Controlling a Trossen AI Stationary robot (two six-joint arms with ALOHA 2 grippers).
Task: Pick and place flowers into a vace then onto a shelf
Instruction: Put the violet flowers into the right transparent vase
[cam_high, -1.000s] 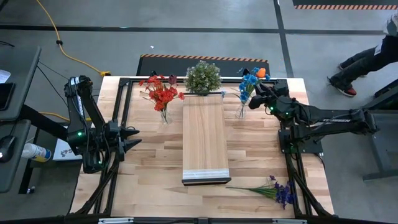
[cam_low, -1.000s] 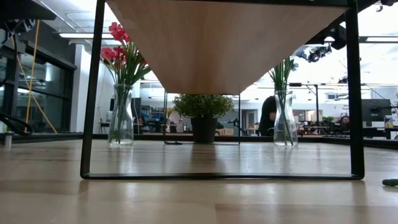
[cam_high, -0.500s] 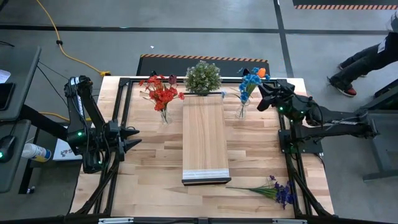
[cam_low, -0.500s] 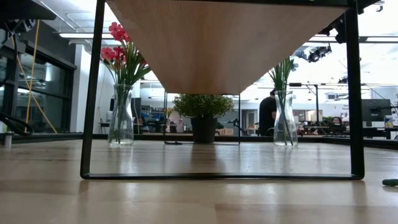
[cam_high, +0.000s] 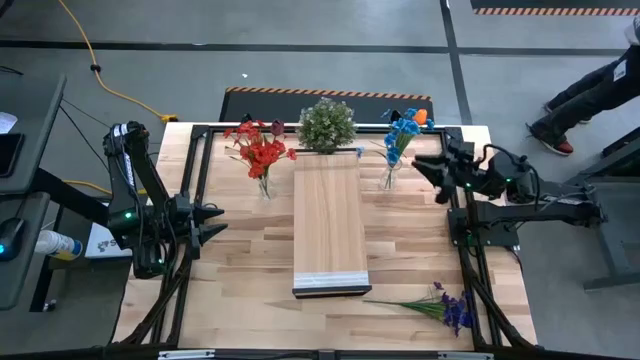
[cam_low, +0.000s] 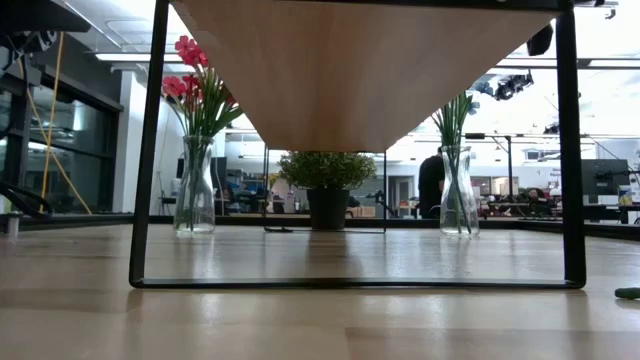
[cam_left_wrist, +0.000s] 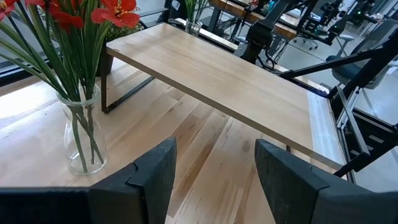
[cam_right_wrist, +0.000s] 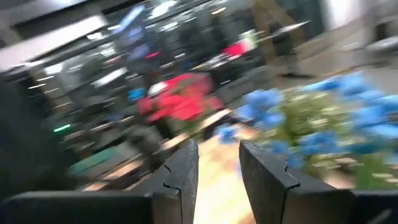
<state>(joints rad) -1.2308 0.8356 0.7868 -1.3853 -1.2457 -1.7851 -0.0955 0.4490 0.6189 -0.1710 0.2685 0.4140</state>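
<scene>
Red flowers (cam_high: 262, 153) stand in a glass vase (cam_low: 195, 190) left of the shelf (cam_high: 328, 220). Blue flowers with one orange bloom (cam_high: 401, 130) stand in a second glass vase (cam_low: 458, 195) right of it. Purple flowers (cam_high: 445, 306) lie flat on the table near its front right corner. My right gripper (cam_high: 422, 168) hovers open just right of the blue-flower vase, pointing toward the table's left, with nothing between its fingers (cam_right_wrist: 219, 149). My left gripper (cam_high: 218, 220) waits open at the table's left side, aimed at the shelf (cam_left_wrist: 216, 146).
A bushy potted plant (cam_high: 326, 125) stands at the shelf's far end. The shelf rests on black metal legs (cam_low: 148, 150). Black frame rails (cam_high: 465, 250) run along the table's sides. A person's legs (cam_high: 590, 95) show on the floor beyond the right edge.
My right gripper has drawn back from the blue-flower vase toward the table's right edge and risen a little. It has swung from pointing toward the far left corner round to pointing straight left. The vases and flowers have stayed put.
</scene>
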